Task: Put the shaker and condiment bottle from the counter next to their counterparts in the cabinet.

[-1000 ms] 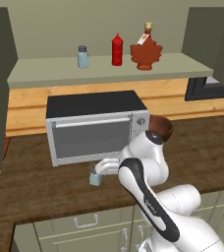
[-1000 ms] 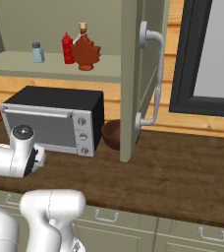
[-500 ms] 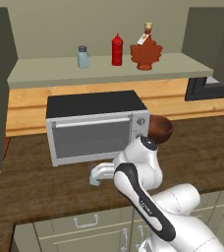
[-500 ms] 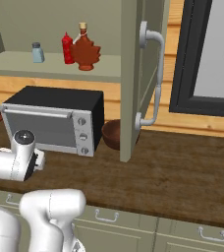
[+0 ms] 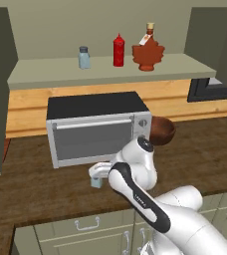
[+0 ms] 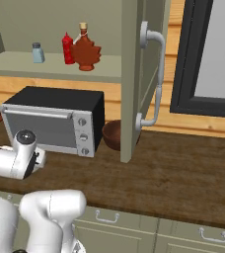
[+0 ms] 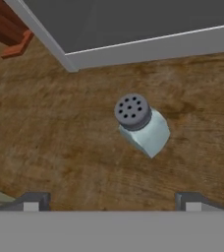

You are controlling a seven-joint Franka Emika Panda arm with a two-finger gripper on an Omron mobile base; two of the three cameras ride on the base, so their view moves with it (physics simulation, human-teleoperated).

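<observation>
Pincer (image 7: 109, 204) spread to its full width and holding nothing, we hang above the shaker (image 7: 141, 125), which stands upright on the counter (image 7: 60, 142) just in front of the toaster oven (image 5: 98, 127); in the hand view it sits at about 1 o'clock from the midpoint between our tips.

We judge the maple-leaf condiment bottle (image 5: 148, 52) already shelved in the cabinet (image 5: 110, 69), at 3 o'clock of the red squeeze bottle (image 5: 118, 50), so the shaker is the step in hand. Next we should centre over the cap, drop until the fingers straddle the body, then close.

Its body is pale-blue and translucent, faceted rather than round, under a grey perforated cap; it may be smooth and liable to slip. The counter is dark wood grain. Its twin shaker (image 5: 84, 57) waits on the pale shelf.
</observation>
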